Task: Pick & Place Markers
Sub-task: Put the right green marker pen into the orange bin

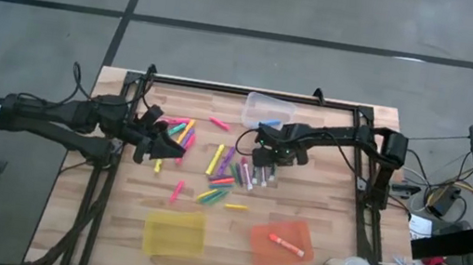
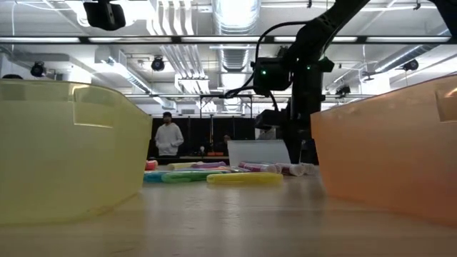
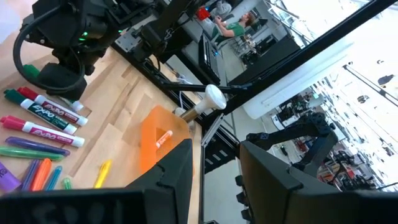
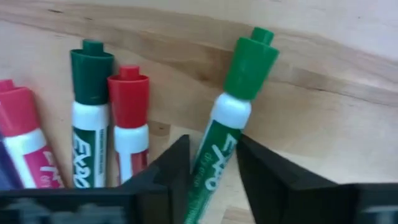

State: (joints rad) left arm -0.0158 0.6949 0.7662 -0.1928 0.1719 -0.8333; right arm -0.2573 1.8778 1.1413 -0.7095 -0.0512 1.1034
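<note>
Right wrist view reads "EXPO" on the white barrels of the dry-erase markers: a green-capped marker (image 4: 233, 118) lies tilted between the right gripper (image 4: 211, 165) fingers, which bracket its barrel close on both sides, though a firm clamp cannot be told; beside it lie a red-capped marker (image 4: 129, 121), a dark green-capped marker (image 4: 89, 115) and a pink-capped one (image 4: 22, 134), all flat on the wooden surface (image 4: 323, 124). Left wrist view shows "EXPO" on two of the white barrels, one with a dark green cap and one with a pink cap. High view: orange bin (image 1: 279, 244) at the surface's front right holds one orange marker (image 1: 286, 244); yellow bin (image 1: 173, 233) front left; clear bin (image 1: 268, 111) at the back centre has something blue in it. Markers (image 1: 216, 172), neon pink, yellow, orange, green, purple and white-barrelled, lie scattered mid-surface between the two arms, a few more under the left gripper (image 1: 159, 145). Left gripper hovers over the left end of the scatter, its fingers apart with nothing between them. Right gripper is down at the white-barrelled group just right of centre. Low view: a yellow marker (image 2: 244, 178) lies nearest, others behind it, a person (image 2: 169, 138) standing in the room beyond.
</note>
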